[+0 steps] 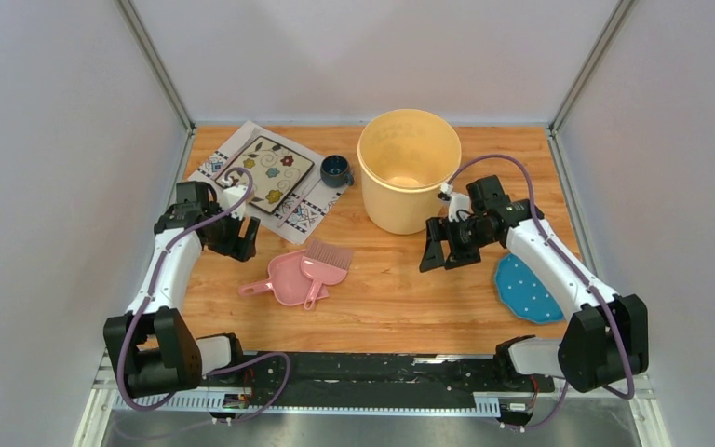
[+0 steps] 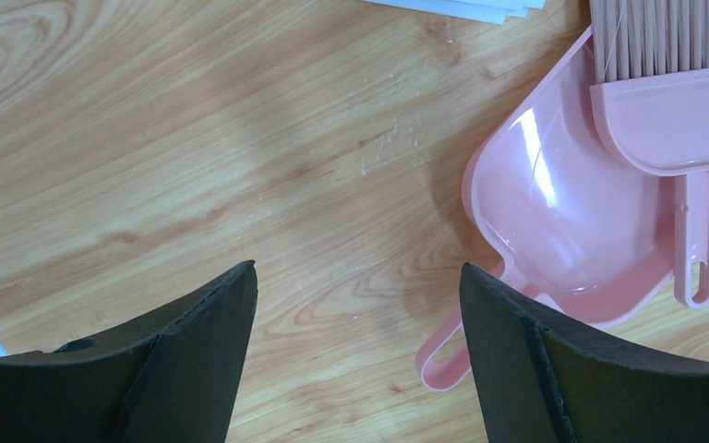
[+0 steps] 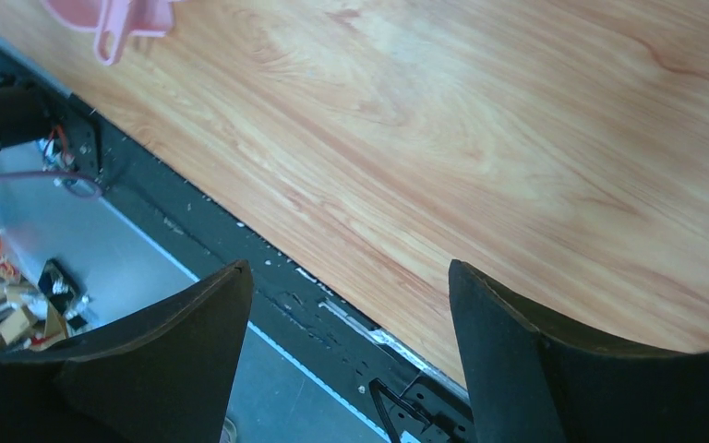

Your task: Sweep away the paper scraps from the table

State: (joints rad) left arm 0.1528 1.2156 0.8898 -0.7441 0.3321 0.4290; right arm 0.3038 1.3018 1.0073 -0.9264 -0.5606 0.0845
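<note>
No paper scraps show in any view. The wood-grain table [image 1: 400, 298] carries a pink dustpan [image 1: 284, 277] with a pink brush [image 1: 321, 265] lying across it, left of centre. My left gripper [image 1: 240, 242] hovers just left of them, open and empty. In the left wrist view the left gripper [image 2: 358, 268] is over bare table [image 2: 240, 138], with the dustpan [image 2: 554, 212] and brush [image 2: 678, 120] to its right. My right gripper [image 1: 438, 253] hangs open right of centre, holding nothing. In the right wrist view the right gripper [image 3: 349, 266] looks across the table [image 3: 517, 138] toward its near edge.
A large cream bucket [image 1: 408, 182] stands at the back centre. A small blue cup [image 1: 336, 169] and a white patterned placemat [image 1: 309, 209] with a flowered square plate [image 1: 265, 173] are at the back left. A blue dotted plate [image 1: 526, 289] lies under the right arm. A black rail [image 3: 240, 240] borders the near edge.
</note>
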